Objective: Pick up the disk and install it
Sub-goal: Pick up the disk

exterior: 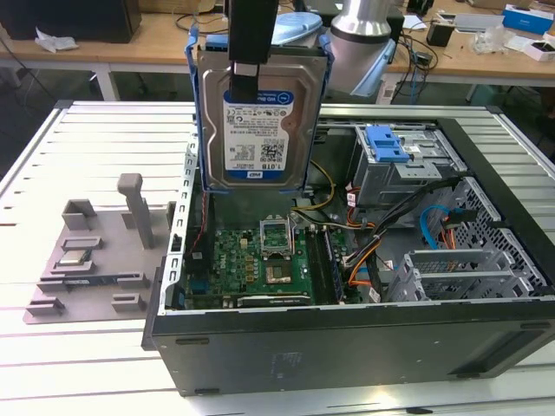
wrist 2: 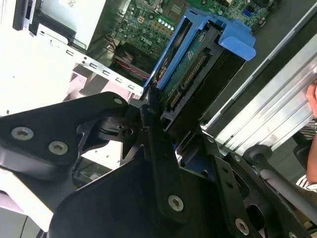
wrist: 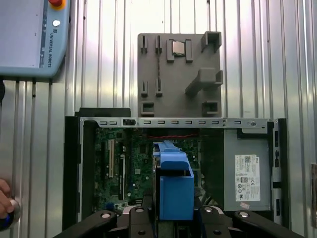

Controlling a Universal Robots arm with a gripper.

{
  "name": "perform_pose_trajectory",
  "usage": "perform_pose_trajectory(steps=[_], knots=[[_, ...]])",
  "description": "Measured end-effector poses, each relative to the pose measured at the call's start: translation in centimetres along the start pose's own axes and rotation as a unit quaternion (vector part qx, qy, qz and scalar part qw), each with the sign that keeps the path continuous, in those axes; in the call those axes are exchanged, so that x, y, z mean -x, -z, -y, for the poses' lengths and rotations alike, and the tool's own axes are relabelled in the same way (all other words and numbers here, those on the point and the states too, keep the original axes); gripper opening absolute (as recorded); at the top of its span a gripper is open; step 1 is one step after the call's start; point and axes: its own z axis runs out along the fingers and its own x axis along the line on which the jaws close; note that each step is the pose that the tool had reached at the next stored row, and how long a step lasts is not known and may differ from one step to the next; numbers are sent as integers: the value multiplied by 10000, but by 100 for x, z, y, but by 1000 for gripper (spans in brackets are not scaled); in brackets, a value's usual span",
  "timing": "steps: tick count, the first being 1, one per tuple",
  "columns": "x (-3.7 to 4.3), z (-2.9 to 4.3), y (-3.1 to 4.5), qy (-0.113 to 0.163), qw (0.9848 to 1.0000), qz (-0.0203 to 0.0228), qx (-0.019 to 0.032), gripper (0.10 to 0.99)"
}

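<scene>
Gripper (wrist 2: 154,106): your fingers are clamped tight on the disk. One runs flat down the labelled face and the other sits behind, so you're pinching it across its thin dimension near the top end.
Disk (exterior: 257,130): it hangs upright straight down from the gripper, touching nothing else. The blue side rails (exterior: 195,113) run along both long edges, and the whole drive is above the case rim.
Handling: I judge it rigid and dense for its size. The metal faces are smooth, so a pinch this high could let it swing or slip. It looks shock-sensitive too. The second wrist view shows the circuit-board side and the connector row (wrist 2: 185,74) bare.
Where to hold: take it on the flat metal faces, as you have it. The plastic rails look likely to flex.
Just below the gripper: the motherboard (exterior: 260,256) and its open processor socket (exterior: 276,234) lie under the drive's lower edge.
Around that: the open computer case (exterior: 347,347).
Off to the gripper's side: the drive cage (exterior: 408,169) carries a blue clip (exterior: 386,143), toward the exterior view's right.
Farther out: a grey fixture plate (wrist: 178,74) lies outside the case on the ribbed table (exterior: 104,130), and it holds a small square chip (wrist: 177,47).
Farthest: a person's hand (wrist: 5,203) rests at the table edge, near the teach pendant (wrist: 29,39).
</scene>
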Motion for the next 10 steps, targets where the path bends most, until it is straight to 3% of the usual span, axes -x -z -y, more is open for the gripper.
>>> perform_pose_trajectory(steps=[3,10], knots=[[-84,0,2,0,10000,0,0,365],[-384,-1,8,0,10000,1,0,365]])
